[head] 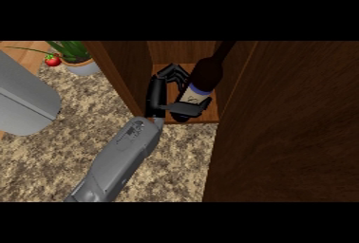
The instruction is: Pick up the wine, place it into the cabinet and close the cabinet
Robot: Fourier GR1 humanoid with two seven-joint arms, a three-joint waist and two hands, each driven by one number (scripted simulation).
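Hand: the one hand (160, 95) in view reaches into the open cabinet (126, 71)
Fingers: curled around the wine (198, 88), thumb beneath its label
Wine: tilted within the fingers, on the cabinet floor
Cabinet door (288, 123): right of the fingers, swung open
Surface (63, 156): speckled, below the fingers

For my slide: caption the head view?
Hand setting wine bottle inside open wooden cabinet.
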